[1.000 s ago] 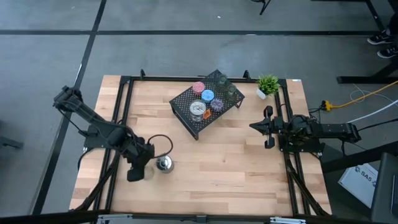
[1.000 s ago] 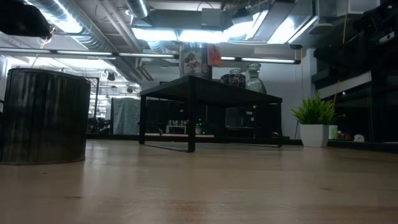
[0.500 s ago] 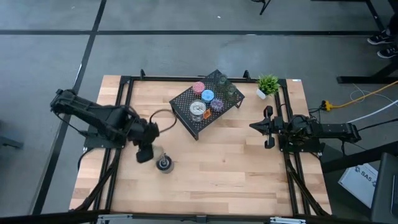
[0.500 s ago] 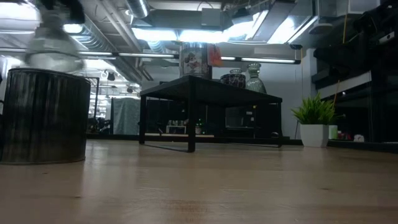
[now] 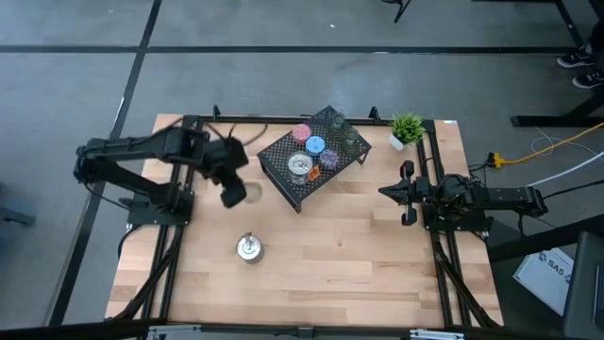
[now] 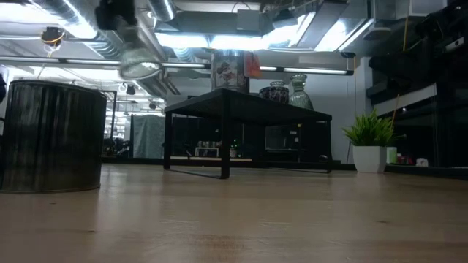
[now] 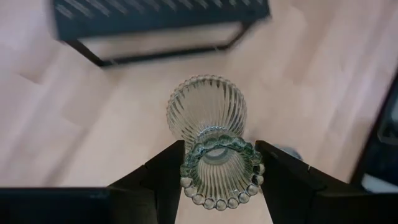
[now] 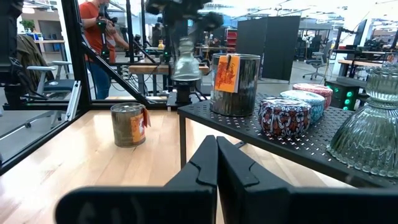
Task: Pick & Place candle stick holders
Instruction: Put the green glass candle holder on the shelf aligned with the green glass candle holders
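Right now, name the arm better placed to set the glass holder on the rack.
Left. Its gripper already grips the ribbed glass holder beside the rack; the right gripper waits shut, empty, at the table's right edge.

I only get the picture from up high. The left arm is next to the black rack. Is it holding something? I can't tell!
Observer: Yes. The left wrist view shows the left gripper shut on a ribbed glass holder with a beaded rim.
Operator: Is it touching the table?
Observer: No. In the low view it hangs in the air, well clear of the tabletop.
Operator: What's the silver round thing down on the wood?
Observer: In the right wrist view it is a round tin, standing upright, with an orange label on its side.
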`<state>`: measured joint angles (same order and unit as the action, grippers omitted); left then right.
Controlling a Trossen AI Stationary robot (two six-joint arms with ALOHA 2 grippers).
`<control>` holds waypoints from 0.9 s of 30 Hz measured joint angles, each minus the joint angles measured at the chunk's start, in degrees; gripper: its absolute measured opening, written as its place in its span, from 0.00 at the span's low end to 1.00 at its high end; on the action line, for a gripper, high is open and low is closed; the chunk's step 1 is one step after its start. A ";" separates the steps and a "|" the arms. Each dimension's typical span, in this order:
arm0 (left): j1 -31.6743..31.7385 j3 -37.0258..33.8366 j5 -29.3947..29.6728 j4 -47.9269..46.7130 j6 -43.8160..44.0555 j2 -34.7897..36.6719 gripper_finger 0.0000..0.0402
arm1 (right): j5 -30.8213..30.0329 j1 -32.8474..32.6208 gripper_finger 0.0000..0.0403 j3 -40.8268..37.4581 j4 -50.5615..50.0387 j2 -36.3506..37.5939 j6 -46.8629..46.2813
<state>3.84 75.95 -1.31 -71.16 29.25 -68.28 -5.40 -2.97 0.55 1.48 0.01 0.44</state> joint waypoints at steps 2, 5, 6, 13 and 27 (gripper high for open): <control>2.90 1.43 0.56 -0.23 -2.14 -0.41 0.45 | 0.01 0.01 0.00 0.00 0.01 0.00 0.01; 7.01 3.81 1.47 -1.07 -5.40 -1.48 0.45 | 0.00 -0.01 0.00 -0.02 -0.01 0.00 -0.01; 8.36 4.51 1.94 -1.07 -6.42 -1.97 0.45 | -0.01 0.00 0.00 -0.01 0.01 0.00 0.01; 17.08 10.40 3.30 -1.16 -13.71 -6.89 0.45 | 0.01 0.00 0.00 -0.01 0.00 0.00 0.00; 28.31 26.41 4.46 -0.41 -22.59 -21.93 0.45 | 0.01 0.01 0.00 0.00 0.01 0.00 0.01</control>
<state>32.15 102.36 3.16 -71.57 6.66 -90.21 -5.39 -2.96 0.55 1.50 0.01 0.45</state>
